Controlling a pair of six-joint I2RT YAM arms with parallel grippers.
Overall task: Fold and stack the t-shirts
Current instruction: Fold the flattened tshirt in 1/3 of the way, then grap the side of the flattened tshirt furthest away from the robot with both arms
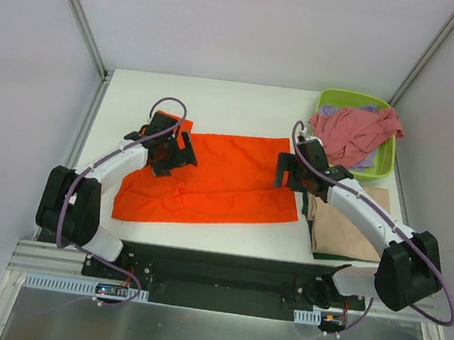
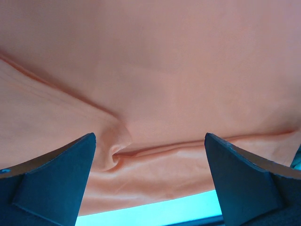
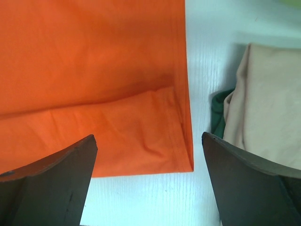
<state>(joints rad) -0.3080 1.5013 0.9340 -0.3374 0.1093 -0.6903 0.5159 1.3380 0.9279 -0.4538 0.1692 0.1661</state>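
A white desk [image 1: 217,108] sits inside pale grey walls. The bright orange t-shirt [image 1: 210,180] lies spread flat across its middle, lengthwise between my two arms. Its near edge looks doubled over. My right wrist view shows a second layer of cloth ending short of the right hem, so I judge the first fold is in and another is due.

My left jaws hang low over the left part of the shirt, spread wide with nothing between them. The cloth beneath them shows a small pucker and a crease running to the right. My right jaws stand just as wide at the shirt's right edge and also hold nothing, with the hem and the near right corner straight below. I take this pairing as deliberate: with one arm on each side, a fold can be lifted evenly without the soft cloth twisting.

Just right of the orange shirt, across a strip of bare desk, the folded tan t-shirt [image 1: 343,227] rests on a dark green t-shirt [image 3: 217,117]. I judge this stack sits close to my right arm so the finished orange shirt has only a short trip. At the far right corner the lime-green tub [image 1: 350,94] holds the dusty pink t-shirt [image 1: 353,130], crumpled over a lavender t-shirt [image 1: 364,162], both out of the way of the folding.
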